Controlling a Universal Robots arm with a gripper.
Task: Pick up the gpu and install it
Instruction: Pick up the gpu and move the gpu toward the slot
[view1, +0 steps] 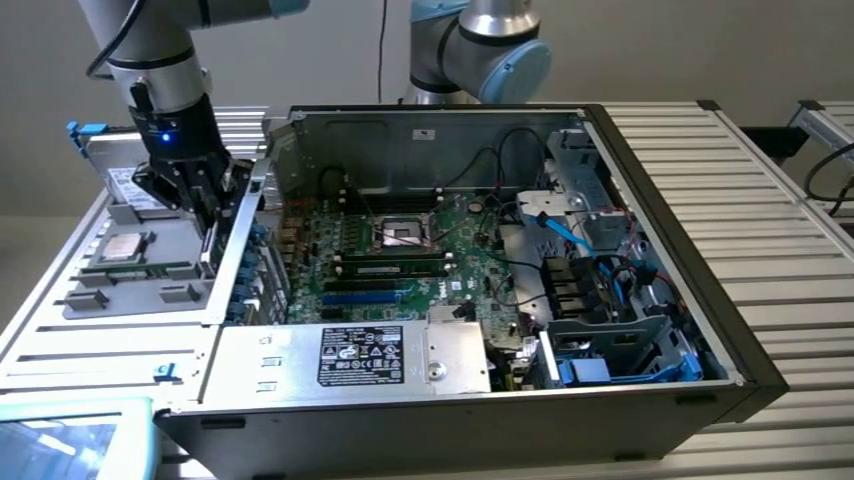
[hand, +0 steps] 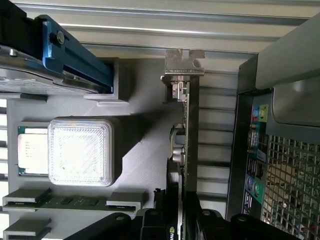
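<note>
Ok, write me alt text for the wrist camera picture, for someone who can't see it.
The claw grips the gpu edge-on, its silver bracket at the far end, with a grey parts tray behind it. The tray holds a RAM stick and a processor chip; the computer case's meshed rear panel stands alongside.

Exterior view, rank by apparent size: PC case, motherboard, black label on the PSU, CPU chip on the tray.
Largest to smallest:
1. PC case
2. motherboard
3. black label
4. CPU chip
The gaps are clear, with no close calls.
</note>
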